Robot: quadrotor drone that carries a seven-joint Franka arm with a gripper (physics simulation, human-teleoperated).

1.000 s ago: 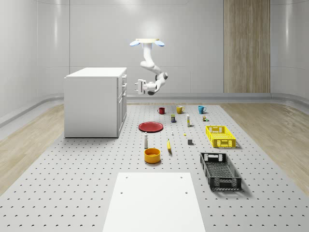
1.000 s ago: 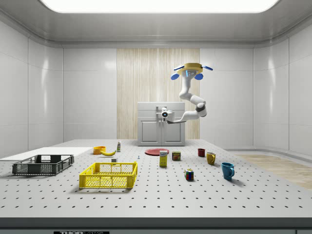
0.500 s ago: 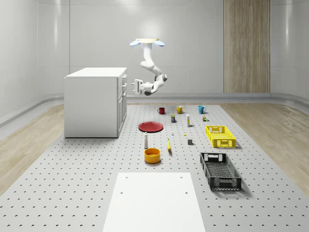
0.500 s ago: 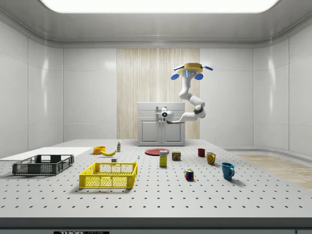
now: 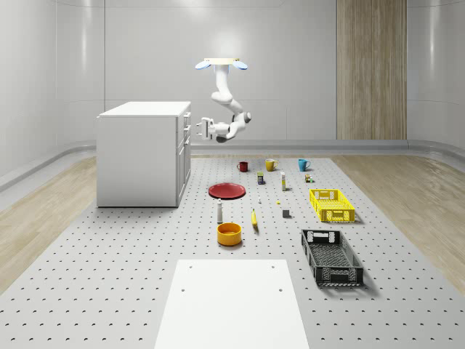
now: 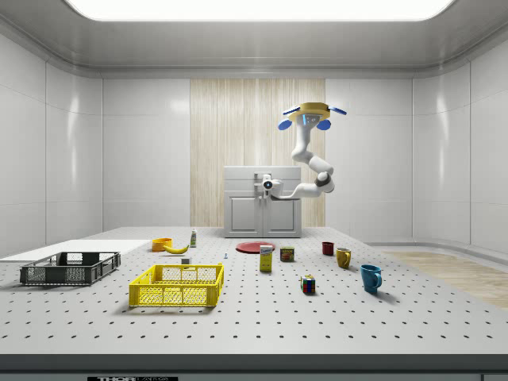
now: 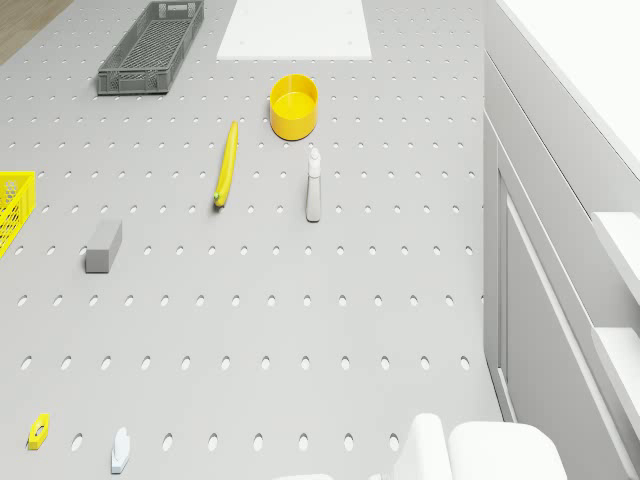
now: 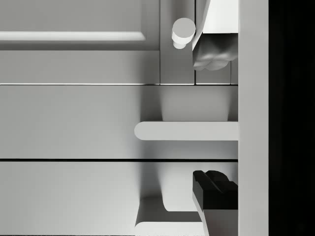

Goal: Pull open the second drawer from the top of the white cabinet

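The white cabinet [image 5: 142, 154] stands at the whole-scene view's left, its drawer fronts facing right. My drone [image 5: 221, 64] hovers in the air to the right of it, the arm bending down and left. The gripper [image 5: 197, 129] is level with the upper drawers, right at the cabinet front. In the wrist view the gripper [image 8: 215, 120] is open. One light finger [image 8: 214, 49] and one dark finger [image 8: 212, 189] straddle a white bar handle [image 8: 187, 131] without touching it. That drawer borders a door with a round knob [image 8: 183, 30]. In the side view the gripper [image 6: 261, 185] is before the cabinet [image 6: 263, 208].
On the pegboard floor lie a red plate [image 5: 227, 190], an orange bowl [image 5: 229, 233], a banana [image 5: 254, 218], a small bottle [image 5: 219, 211], a yellow crate [image 5: 331, 204], a black crate [image 5: 331, 256] and three mugs [image 5: 270, 165]. A white board [image 5: 231, 302] lies in front.
The gripper has moved toward the cabinet front, to the whole-scene view's left, and slightly up. The drone hovers in the same place. The drawers look unmoved.
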